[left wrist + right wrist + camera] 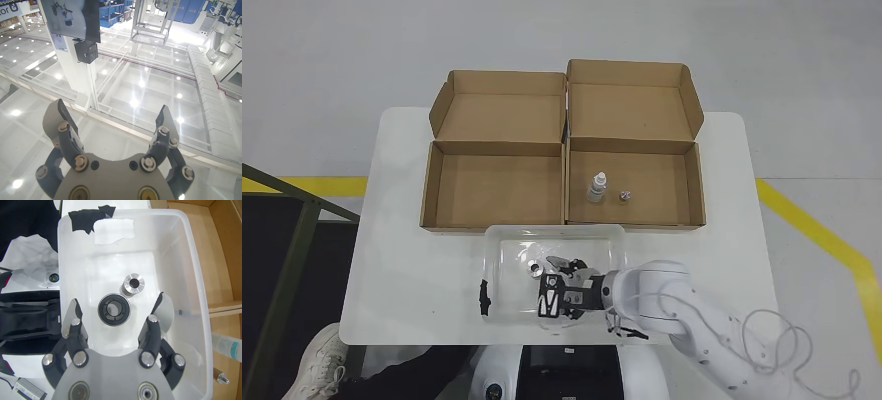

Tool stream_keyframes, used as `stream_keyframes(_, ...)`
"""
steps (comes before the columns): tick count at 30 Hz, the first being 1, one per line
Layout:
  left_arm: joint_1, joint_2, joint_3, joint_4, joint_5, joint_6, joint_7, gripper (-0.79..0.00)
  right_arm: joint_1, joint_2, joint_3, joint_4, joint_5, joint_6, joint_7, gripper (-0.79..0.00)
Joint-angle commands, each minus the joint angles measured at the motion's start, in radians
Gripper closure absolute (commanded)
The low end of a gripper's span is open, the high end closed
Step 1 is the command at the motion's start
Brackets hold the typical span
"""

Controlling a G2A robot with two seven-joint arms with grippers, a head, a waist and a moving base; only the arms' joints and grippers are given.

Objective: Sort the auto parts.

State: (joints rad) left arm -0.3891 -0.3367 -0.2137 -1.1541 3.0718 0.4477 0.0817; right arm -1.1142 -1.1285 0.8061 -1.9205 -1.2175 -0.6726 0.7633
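My right gripper hangs open over a clear plastic bin. A black ring bearing lies flat on the bin floor, below the gap between the fingers and untouched. A silver metal sleeve stands just beyond it. In the top view the right gripper is over the bin at the table's near edge. My left gripper is open, holds nothing, and points up at the ceiling.
Two open cardboard boxes stand behind the bin, the left box and the right box. The right one holds a small bottle and a small metal part. Black tape sticks to the bin's left rim.
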Motion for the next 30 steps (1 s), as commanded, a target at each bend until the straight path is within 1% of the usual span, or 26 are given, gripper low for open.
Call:
stream_keyframes(1,0.0,0.0,0.0,0.0,0.0,0.0,0.0,-0.785,0.007,-0.002,-0.005,0.013,0.003,0.003,0.001,-0.622)
stream_keyframes(12,0.0,0.0,0.0,0.0,0.0,0.0,0.0,-0.785,0.055,-0.02,-0.046,0.091,0.016,0.024,0.01,-0.576)
stream_keyframes(13,0.0,0.0,0.0,0.0,0.0,0.0,0.0,-0.785,0.058,-0.021,-0.049,0.097,0.018,0.025,0.012,-0.557)
stream_keyframes(16,0.0,0.0,0.0,0.0,0.0,0.0,0.0,-0.785,0.065,-0.024,-0.053,0.111,0.02,0.031,0.015,-0.416)
stream_keyframes(23,0.0,0.0,0.0,0.0,0.0,0.0,0.0,-0.785,0.07,-0.027,-0.061,0.127,0.02,0.025,0.016,-0.351)
stream_keyframes(24,0.0,0.0,0.0,0.0,0.0,0.0,0.0,-0.785,0.071,-0.027,-0.062,0.127,0.019,0.025,0.015,-0.323)
stream_keyframes(25,0.0,0.0,0.0,0.0,0.0,0.0,0.0,-0.785,0.071,-0.027,-0.061,0.126,0.018,0.025,0.012,-0.289)
stream_keyframes(27,0.0,0.0,0.0,0.0,0.0,0.0,0.0,-0.785,0.069,-0.026,-0.058,0.123,0.016,0.025,0.009,-0.182)
stream_keyframes(28,0.0,0.0,0.0,0.0,0.0,0.0,0.0,-0.785,0.069,-0.026,-0.055,0.118,0.015,0.024,0.007,-0.163)
stream_keyframes(29,0.0,0.0,0.0,0.0,0.0,0.0,0.0,-0.785,0.066,-0.025,-0.052,0.113,0.015,0.023,0.005,-0.086)
stream_keyframes(30,0.0,0.0,0.0,0.0,0.0,0.0,0.0,-0.785,0.064,-0.023,-0.047,0.108,0.014,0.021,0.003,-0.04)
